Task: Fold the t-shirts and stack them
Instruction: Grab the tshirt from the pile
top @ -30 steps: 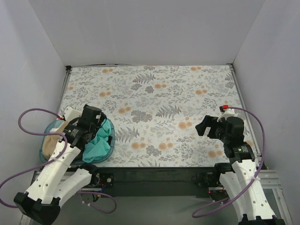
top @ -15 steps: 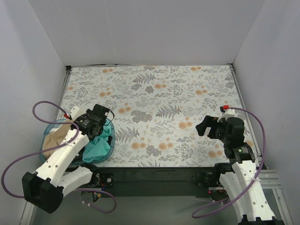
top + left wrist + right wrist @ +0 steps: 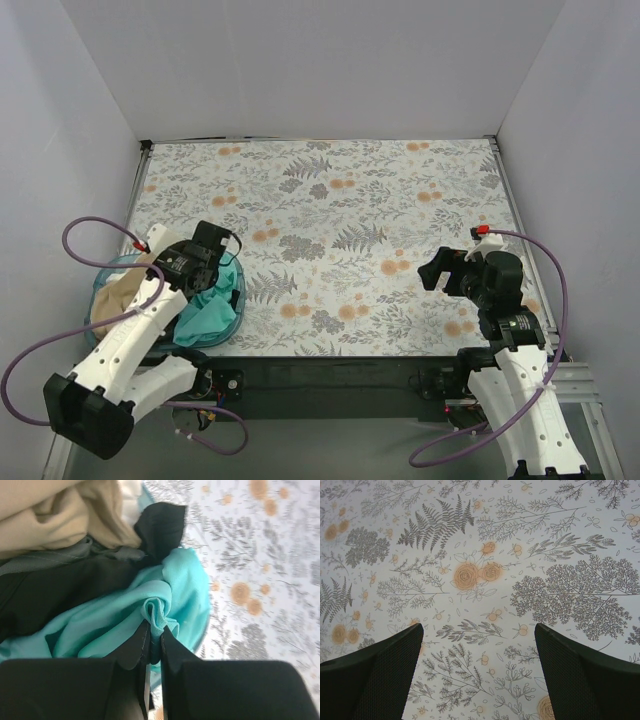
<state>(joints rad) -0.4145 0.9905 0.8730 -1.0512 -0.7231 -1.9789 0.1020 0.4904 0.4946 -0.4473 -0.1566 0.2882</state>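
Floral-print table (image 3: 330,190) fills the white-walled booth, and a blue basket (image 3: 238,290) at its 8 o'clock corner holds the teal t-shirt (image 3: 185,590) beside the tan t-shirt (image 3: 50,510). The left gripper (image 3: 155,630) is clamped on a bunched fold of teal cloth, with bare table toward 2 o'clock from it. The right gripper (image 3: 477,635), jaws wide and holding nothing, hovers at 4 o'clock, well apart, so the left arm is nearer.
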